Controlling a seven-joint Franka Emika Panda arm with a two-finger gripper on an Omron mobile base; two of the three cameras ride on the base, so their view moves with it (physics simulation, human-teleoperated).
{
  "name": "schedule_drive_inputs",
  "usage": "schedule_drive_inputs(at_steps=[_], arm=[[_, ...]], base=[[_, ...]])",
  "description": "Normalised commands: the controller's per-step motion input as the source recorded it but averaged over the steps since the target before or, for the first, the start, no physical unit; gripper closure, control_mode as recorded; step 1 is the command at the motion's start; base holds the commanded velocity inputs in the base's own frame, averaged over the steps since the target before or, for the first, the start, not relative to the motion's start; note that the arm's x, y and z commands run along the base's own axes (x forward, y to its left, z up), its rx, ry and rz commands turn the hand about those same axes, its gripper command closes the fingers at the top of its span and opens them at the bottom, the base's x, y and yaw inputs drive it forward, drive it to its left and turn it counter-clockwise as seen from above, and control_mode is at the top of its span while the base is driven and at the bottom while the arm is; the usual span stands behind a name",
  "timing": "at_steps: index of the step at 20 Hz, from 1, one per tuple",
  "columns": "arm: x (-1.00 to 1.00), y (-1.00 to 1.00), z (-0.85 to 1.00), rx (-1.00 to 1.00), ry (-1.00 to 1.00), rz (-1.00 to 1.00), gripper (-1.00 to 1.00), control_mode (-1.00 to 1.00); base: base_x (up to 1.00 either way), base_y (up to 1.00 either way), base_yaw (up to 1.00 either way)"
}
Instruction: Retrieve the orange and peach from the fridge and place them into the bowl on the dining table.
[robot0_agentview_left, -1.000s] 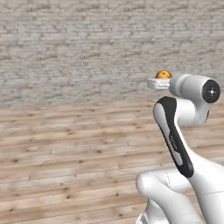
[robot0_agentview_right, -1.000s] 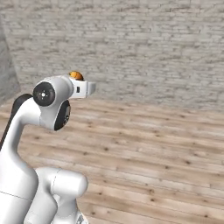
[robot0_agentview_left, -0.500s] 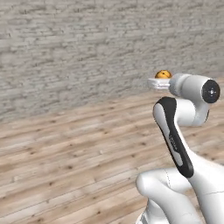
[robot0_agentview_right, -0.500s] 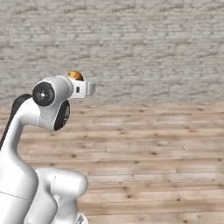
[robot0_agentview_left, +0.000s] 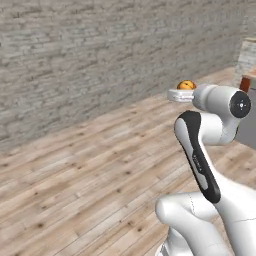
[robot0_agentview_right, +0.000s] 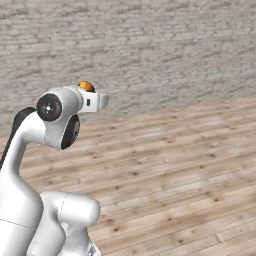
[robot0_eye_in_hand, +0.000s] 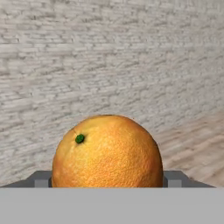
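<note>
Base has swung; wall and floor shifted across both views. Gripper (robot0_eye_in_hand: 107, 181) clenched on orange (robot0_eye_in_hand: 107, 151) at its widest girth: firm, round, slip-prone rind.

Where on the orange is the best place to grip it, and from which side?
Across its widest middle, one finger on each flank, approaching straight on. The orange is a plain round ball, so fingers pressing opposite sides at the bulge should not slip off. The gripper appears to hold it this way now, stem dot to the upper left.
</note>
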Motion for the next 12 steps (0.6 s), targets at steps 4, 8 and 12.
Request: schedule_drive_inputs(at_steps=[4, 8, 12], arm=[[0.00, 0.00, 0.00, 0.00, 0.00, 0.00, 1.00, 1.00], [0.00, 0.00, 0.00, 0.00, 0.00, 0.00, 1.00, 1.00], [0.00, 0.00, 0.00, 0.00, 0.00, 0.00, 1.00, 1.00]], base=[[0.53, -0.24, -0.47], [0.39, -0.29, -0.47], [0.39, -0.19, -0.47]])
